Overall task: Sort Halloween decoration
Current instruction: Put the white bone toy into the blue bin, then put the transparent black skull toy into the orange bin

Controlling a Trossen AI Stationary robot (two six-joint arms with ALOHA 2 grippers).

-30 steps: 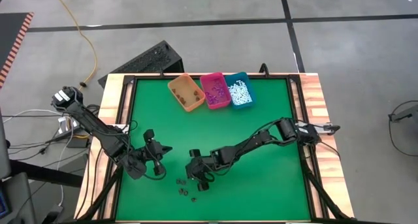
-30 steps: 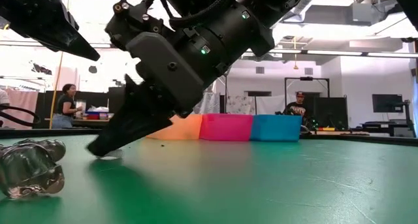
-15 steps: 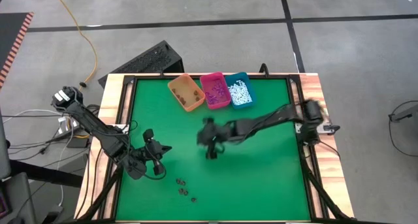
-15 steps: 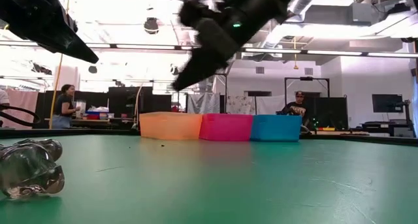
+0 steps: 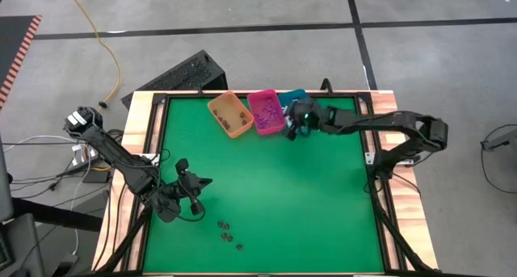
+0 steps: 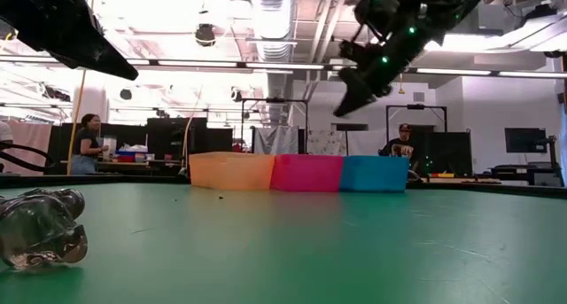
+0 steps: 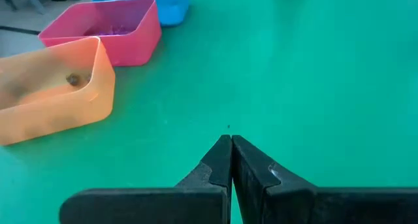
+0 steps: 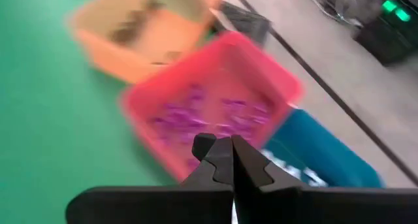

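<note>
Three bins stand in a row at the table's far edge. The orange bin [image 5: 229,114] holds dark bits, the pink bin [image 5: 266,111] purple bits, and the teal bin [image 5: 292,95] white sticks [image 8: 307,175]. A few dark decoration pieces [image 5: 228,232] lie loose on the green mat near the front edge. My right gripper [image 5: 292,132] is shut and hangs in the air over the near edge of the pink and teal bins, its tips [image 8: 222,142] slanting down. My left gripper [image 5: 207,181] is shut and hovers at the near left, above the mat and up-left of the loose pieces. My right gripper's fingertips are pressed together; I cannot tell whether a tiny piece sits between them. It touches no bin.
A clear, shiny lump [image 6: 40,229] lies on the mat close to the low camera. The raised black frame [image 5: 388,107] runs around the mat. The middle of the green mat [image 5: 283,188] lies bare. People stand in the room behind the table.
My right gripper has risen from the mat beside the loose pieces and swung fast toward the far edge, ending over the pink and teal bins. Its fingers have stayed shut. The loose pieces lie where they were.
</note>
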